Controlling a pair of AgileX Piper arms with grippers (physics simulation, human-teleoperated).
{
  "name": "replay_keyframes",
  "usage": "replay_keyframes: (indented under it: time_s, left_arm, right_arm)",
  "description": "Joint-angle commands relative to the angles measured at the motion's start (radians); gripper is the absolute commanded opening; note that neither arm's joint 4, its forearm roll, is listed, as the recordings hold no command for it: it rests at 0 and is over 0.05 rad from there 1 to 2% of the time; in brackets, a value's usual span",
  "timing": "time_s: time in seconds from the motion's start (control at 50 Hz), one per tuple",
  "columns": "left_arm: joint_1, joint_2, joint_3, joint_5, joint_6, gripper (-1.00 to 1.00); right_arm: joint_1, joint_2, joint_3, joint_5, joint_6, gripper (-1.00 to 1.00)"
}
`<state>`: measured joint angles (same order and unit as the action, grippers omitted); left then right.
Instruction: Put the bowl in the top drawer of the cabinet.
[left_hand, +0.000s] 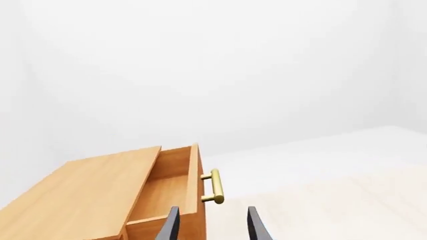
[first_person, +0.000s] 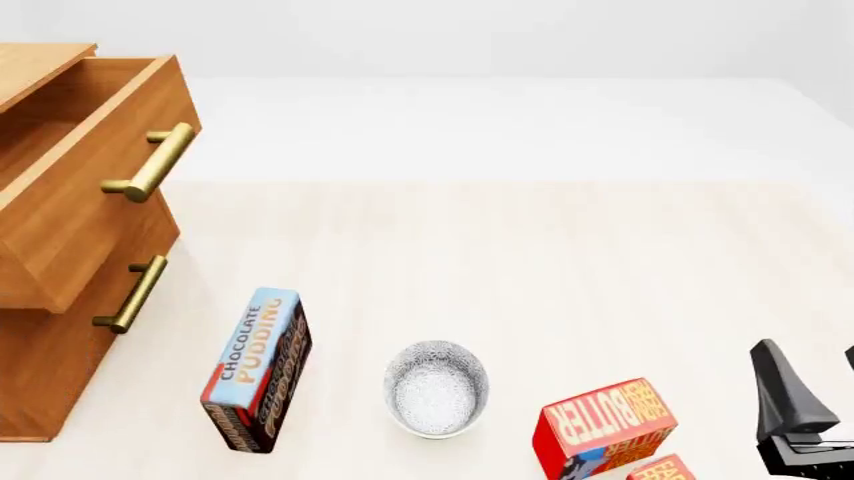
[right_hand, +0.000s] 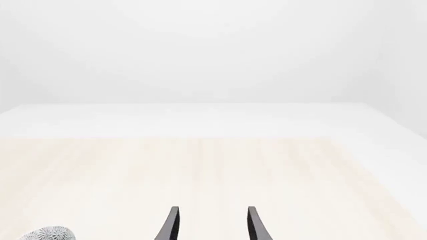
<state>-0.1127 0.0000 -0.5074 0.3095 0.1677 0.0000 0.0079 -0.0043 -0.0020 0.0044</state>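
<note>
The bowl (first_person: 435, 388), white with a fine dark pattern, sits upright on the table near the front edge; its rim also shows in the right wrist view (right_hand: 47, 234). The cabinet (first_person: 40, 370) stands at the left with its top drawer (first_person: 94, 190) pulled open. My right gripper (first_person: 811, 370) is open at the front right, well to the right of the bowl, and holds nothing (right_hand: 212, 227). My left gripper (left_hand: 212, 227) is open and empty. It hangs at the front left, well short of the open top drawer (left_hand: 167, 190) and the drawer's brass handle (left_hand: 216, 186). The front view does not show it.
A chocolate pudding box (first_person: 258, 370) lies left of the bowl, between it and the cabinet. A red butter box (first_person: 601, 425) lies right of the bowl, with another red box corner (first_person: 663, 470) at the front edge. The lower drawer (first_person: 131, 293) is shut.
</note>
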Motion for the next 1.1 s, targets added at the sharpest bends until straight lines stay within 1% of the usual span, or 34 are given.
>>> replay_keyframes:
  time_s: [0.02, 0.1, 0.18, 0.22, 0.24, 0.28, 0.32, 0.34, 0.44, 0.5, 0.52, 0.6, 0.64, 0.76, 0.82, 0.9, 0.92, 0.94, 0.96, 0.98, 1.0, 1.04, 1.1]
  left_arm:
    - [-0.017, 0.0, -0.091, 0.092, 0.025, 1.0]
    - [-0.026, 0.001, -0.114, 0.114, 0.044, 1.0]
    - [-0.033, 0.004, -0.136, 0.138, 0.041, 1.0]
    - [-0.036, 0.004, -0.143, 0.139, 0.051, 1.0]
    - [-0.042, 0.017, -0.166, 0.144, 0.068, 1.0]
    - [-0.042, 0.028, -0.174, 0.143, 0.068, 1.0]
    - [-0.036, 0.043, -0.18, 0.14, 0.061, 1.0]
    - [-0.028, 0.074, -0.196, 0.133, 0.042, 1.0]
    - [-0.022, 0.118, -0.237, 0.124, 0.048, 1.0]
    - [-0.022, 0.118, -0.237, 0.124, 0.048, 1.0]
    - [-0.011, 0.158, -0.254, 0.111, 0.039, 1.0]
    - [-0.003, 0.201, -0.269, 0.084, 0.042, 1.0]
    - [-0.009, 0.212, -0.279, 0.082, 0.047, 1.0]
    - [-0.013, 0.275, -0.328, 0.085, 0.018, 1.0]
    - [-0.008, 0.309, -0.343, 0.073, 0.028, 1.0]
    - [-0.02, 0.365, -0.395, 0.1, 0.007, 1.0]
    - [-0.02, 0.366, -0.395, 0.1, 0.007, 1.0]
    - [-0.037, 0.398, -0.426, 0.125, -0.016, 1.0]
    - [-0.037, 0.398, -0.427, 0.125, -0.016, 1.0]
    - [-0.044, 0.412, -0.445, 0.138, -0.041, 1.0]
    - [-0.041, 0.429, -0.468, 0.147, -0.044, 1.0]
    - [-0.026, 0.41, -0.461, 0.121, 0.018, 1.0]
    - [-0.024, 0.442, -0.491, 0.139, -0.017, 1.0]
  right_arm:
    - [0.0, -0.001, 0.0, 0.0, 0.0, 1.0]
    - [0.0, 0.0, 0.0, 0.0, 0.0, 1.0]
    - [0.0, 0.0, 0.0, 0.0, 0.0, 1.0]
    - [0.0, -0.001, 0.0, 0.0, 0.0, 1.0]
    - [0.0, 0.0, 0.0, 0.0, 0.0, 1.0]
    - [0.0, 0.0, 0.0, 0.0, 0.0, 1.0]
    - [0.0, 0.0, 0.0, 0.0, 0.0, 1.0]
    - [0.0, -0.001, 0.0, 0.0, 0.0, 1.0]
    - [0.0, 0.0, 0.0, 0.0, 0.0, 1.0]
    - [0.0, 0.0, 0.0, 0.0, 0.0, 1.0]
    - [0.0, -0.001, 0.0, 0.0, 0.0, 1.0]
    - [0.0, 0.0, 0.0, 0.0, 0.0, 1.0]
    - [0.0, 0.0, 0.0, 0.0, 0.0, 1.0]
    - [0.0, 0.0, 0.0, 0.0, 0.0, 1.0]
    - [0.0, 0.0, 0.0, 0.0, 0.0, 1.0]
    - [0.0, 0.0, 0.0, 0.0, 0.0, 1.0]
    - [0.0, 0.0, 0.0, 0.0, 0.0, 1.0]
    - [0.0, 0.0, 0.0, 0.0, 0.0, 1.0]
    - [0.0, 0.0, 0.0, 0.0, 0.0, 1.0]
    - [0.0, 0.0, 0.0, 0.0, 0.0, 1.0]
    - [0.0, 0.0, 0.0, 0.0, 0.0, 1.0]
    - [0.0, 0.0, 0.0, 0.0, 0.0, 1.0]
    - [0.0, 0.0, 0.0, 0.0, 0.0, 1.0]
